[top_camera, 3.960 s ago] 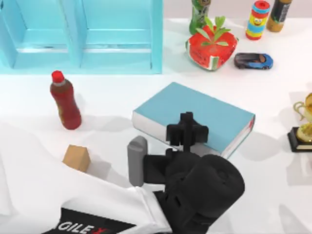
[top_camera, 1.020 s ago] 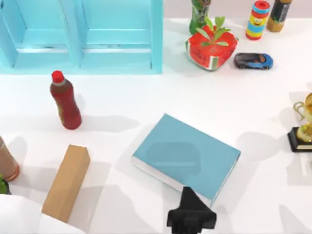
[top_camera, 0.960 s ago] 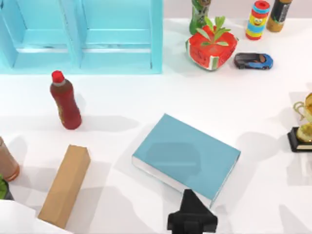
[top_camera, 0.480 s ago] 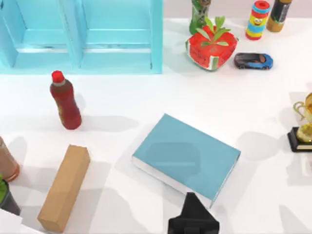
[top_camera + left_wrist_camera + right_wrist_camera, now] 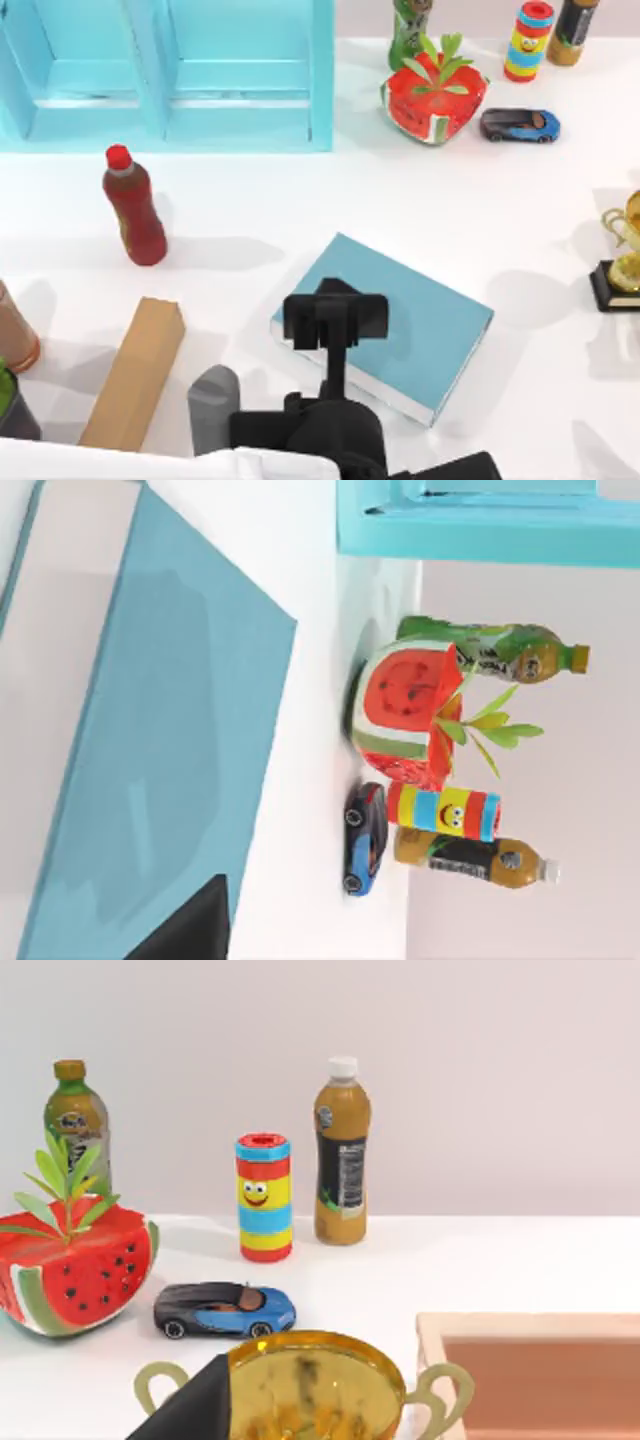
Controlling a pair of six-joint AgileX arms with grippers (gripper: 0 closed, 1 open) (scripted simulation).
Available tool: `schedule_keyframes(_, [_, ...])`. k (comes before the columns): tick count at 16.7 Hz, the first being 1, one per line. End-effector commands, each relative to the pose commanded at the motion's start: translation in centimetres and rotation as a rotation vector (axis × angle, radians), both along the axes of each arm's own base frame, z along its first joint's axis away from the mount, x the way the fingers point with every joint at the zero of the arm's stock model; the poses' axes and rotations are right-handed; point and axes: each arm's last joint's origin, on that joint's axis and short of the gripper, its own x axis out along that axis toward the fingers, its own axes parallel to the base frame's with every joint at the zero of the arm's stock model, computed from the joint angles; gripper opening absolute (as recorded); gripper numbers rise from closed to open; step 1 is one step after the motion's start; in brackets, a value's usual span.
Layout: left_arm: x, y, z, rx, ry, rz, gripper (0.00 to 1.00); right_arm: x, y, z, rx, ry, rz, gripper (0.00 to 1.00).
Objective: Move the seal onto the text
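my left arm reaches from the near edge, its left gripper (image 5: 335,318) hovering over the near-left part of the text (image 5: 430,320); whether it grips anything, i cannot tell. left to right: one red bottle (image 5: 135,215), one tan box (image 5: 133,375), one teal text near centre, and the right gripper (image 5: 195,1410) by one gold trophy (image 5: 315,1385).

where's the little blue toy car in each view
Top view: the toy car is at the far right of the table, right of the watermelon planter.
Left wrist view: the car lies beside the same planter.
Right wrist view: the car stands beside the planter.
Shared landmark: the watermelon planter.
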Motion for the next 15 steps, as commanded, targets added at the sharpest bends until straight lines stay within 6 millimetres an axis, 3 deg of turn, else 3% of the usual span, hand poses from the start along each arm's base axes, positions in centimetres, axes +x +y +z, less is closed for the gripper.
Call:
schedule_keyframes(4, [4.5, 5.7, 4.6, 0.087, 0.064, -0.024, 1.0, 0.0, 0.0, 0.0, 0.0, 0.0, 0.0, 1.0])
schedule_keyframes(7, [6.2, 11.3, 6.7, 0.202, 0.063, -0.09, 1.0, 0.0, 0.0, 0.0, 0.0, 0.0, 0.0, 1.0])
schedule_keyframes(11, [6.1, 18.3, 7.1, 0.445, -0.02, -0.202, 1.0, 0.0, 0.0, 0.0, 0.0, 0.0, 0.0, 1.0])
schedule_keyframes(15, [4.6, 23.1, 5.3, 0.787, -0.147, -0.282, 1.0, 0.0, 0.0, 0.0, 0.0, 0.0, 0.0, 1.0])
